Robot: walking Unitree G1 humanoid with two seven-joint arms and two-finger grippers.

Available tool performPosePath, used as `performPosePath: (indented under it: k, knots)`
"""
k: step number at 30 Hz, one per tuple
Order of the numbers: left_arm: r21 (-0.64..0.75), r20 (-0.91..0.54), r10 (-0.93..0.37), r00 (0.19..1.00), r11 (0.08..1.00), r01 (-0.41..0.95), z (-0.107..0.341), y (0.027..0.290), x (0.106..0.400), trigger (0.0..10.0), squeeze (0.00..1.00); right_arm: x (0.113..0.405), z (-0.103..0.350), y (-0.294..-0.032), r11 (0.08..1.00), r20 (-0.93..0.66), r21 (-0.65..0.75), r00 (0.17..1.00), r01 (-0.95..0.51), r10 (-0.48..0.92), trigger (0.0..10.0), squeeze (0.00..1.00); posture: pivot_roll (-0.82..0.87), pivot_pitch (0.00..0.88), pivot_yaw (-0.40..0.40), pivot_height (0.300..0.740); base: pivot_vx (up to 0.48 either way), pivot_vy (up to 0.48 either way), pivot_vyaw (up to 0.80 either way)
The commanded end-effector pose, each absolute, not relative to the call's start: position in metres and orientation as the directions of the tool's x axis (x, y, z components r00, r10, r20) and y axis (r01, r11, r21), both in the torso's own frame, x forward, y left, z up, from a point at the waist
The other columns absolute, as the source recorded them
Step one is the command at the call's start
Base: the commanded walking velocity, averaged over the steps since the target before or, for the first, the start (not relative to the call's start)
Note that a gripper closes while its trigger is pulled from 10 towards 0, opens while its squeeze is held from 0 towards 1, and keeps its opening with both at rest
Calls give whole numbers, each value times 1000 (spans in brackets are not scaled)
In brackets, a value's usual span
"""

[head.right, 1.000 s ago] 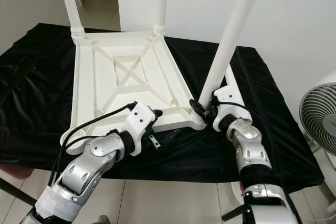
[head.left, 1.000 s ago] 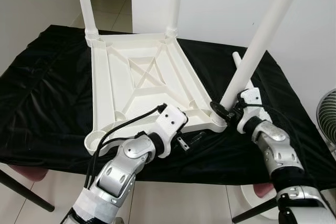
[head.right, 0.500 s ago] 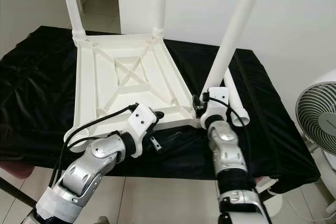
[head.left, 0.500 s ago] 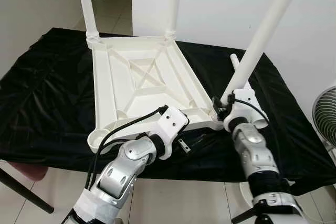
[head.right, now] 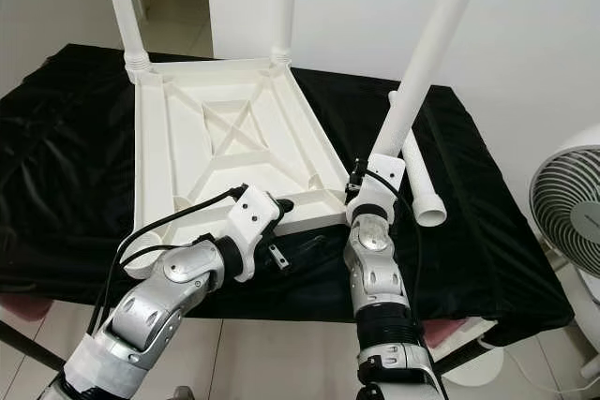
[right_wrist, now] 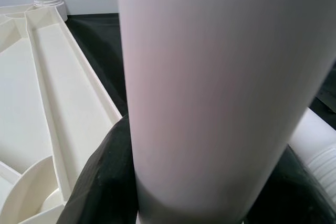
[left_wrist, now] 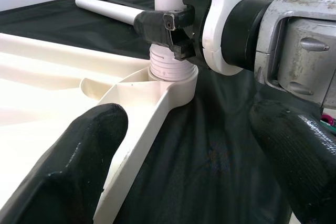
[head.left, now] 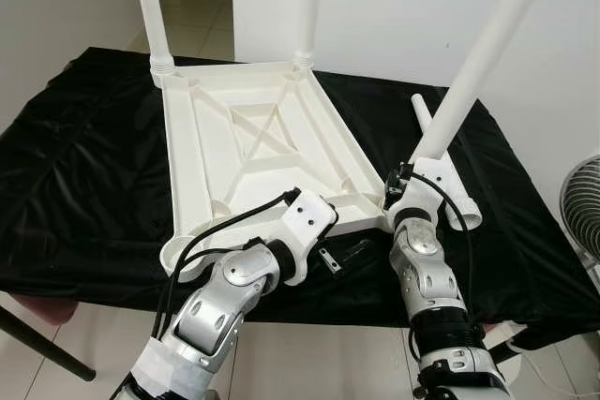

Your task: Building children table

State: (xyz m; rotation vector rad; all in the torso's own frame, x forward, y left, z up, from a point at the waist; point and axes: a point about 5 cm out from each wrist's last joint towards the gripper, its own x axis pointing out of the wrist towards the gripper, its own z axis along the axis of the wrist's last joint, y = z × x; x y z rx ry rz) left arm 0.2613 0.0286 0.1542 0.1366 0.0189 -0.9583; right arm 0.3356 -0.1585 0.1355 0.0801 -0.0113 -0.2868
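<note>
Nearest you, your left gripper (head.left: pixel 339 258) hangs low at the near edge of the bench (head.left: pixel 75 194), which is draped in a black cloth (head.left: pixel 84 147); its jaws are released, the two black fingers (left_wrist: pixel 79 166) spread wide, one lying against the cream rim of the upturned children's table top (head.left: pixel 253 152) and the other out over the cloth. Just beyond, your right gripper (head.left: pixel 405 186) is clenched around the base of a white table leg (head.left: pixel 478 53), grasping it right above the ribbed threaded end, which sits in the near right corner socket (left_wrist: pixel 170 80) of the table top. That leg leans away to the right instead of standing straight. The table top lies upside down on the cloth, ribs and cross bracing facing up. Beside the right gripper, a loose white leg (head.right: pixel 417 180) lies flat on the cloth. Farther back, two more legs (head.left: pixel 150 7) stand upright in the far corner sockets. At the right edge, a white fan (head.right: pixel 567 217) stands off the bench. The brand name "acerpure" can be read on the fan.
</note>
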Motion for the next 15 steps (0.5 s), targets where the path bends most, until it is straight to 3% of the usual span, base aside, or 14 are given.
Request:
performPosePath:
  k: [1,5,6,7,15]
  knots:
    - [113,-66,-844,532,523,845,158,25,257,10000,0,335,134,-167,949,-13,108,955,295,-296,10000,0,107,7,-64,740,0,0,0]
    - [113,-66,-843,534,525,843,158,25,257,10000,0,334,135,-169,947,-8,110,953,302,-303,10000,0,107,7,-64,740,0,0,0]
    - [113,-66,-843,534,526,843,158,25,257,10000,0,334,135,-169,948,0,111,954,297,-299,10000,329,106,8,-63,740,0,0,0]
    - [112,-65,-843,535,526,843,158,25,257,10000,0,333,137,-170,953,13,115,959,279,-282,10000,1000,106,13,-64,740,0,0,0]
    - [108,-64,-840,540,532,840,158,26,256,10000,0,320,149,-169,966,129,154,965,208,-228,10000,1000,101,23,-63,740,0,0,0]
